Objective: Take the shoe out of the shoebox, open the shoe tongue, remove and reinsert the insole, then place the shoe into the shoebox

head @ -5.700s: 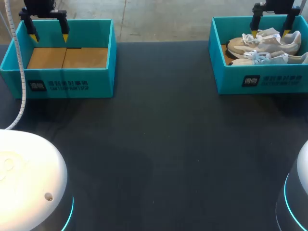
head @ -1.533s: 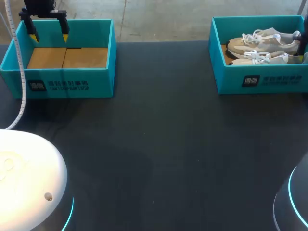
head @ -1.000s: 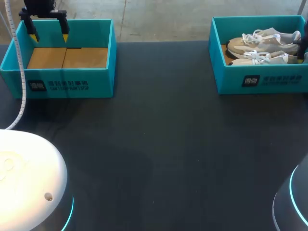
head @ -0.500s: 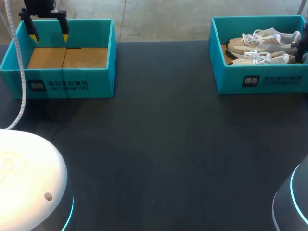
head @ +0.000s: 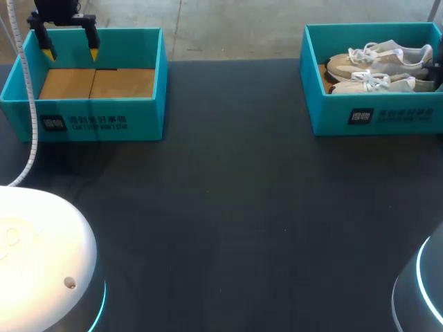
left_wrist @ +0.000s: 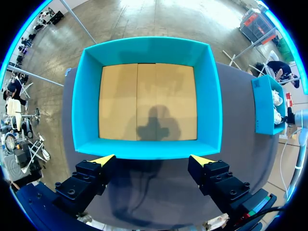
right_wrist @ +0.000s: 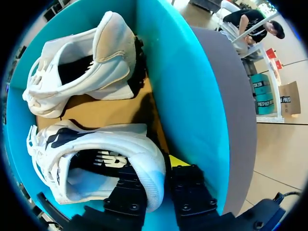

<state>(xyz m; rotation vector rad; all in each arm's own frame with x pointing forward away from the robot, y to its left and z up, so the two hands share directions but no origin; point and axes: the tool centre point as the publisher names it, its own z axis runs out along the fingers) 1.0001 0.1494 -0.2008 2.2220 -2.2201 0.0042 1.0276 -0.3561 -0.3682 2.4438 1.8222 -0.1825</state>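
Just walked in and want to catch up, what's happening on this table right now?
The right gripper is down inside the right shoebox, closed on the heel of the nearer shoe, which lies in the box beside a second shoe. The left gripper hangs open above the left shoebox, which holds no shoe. No shoe is out yet.
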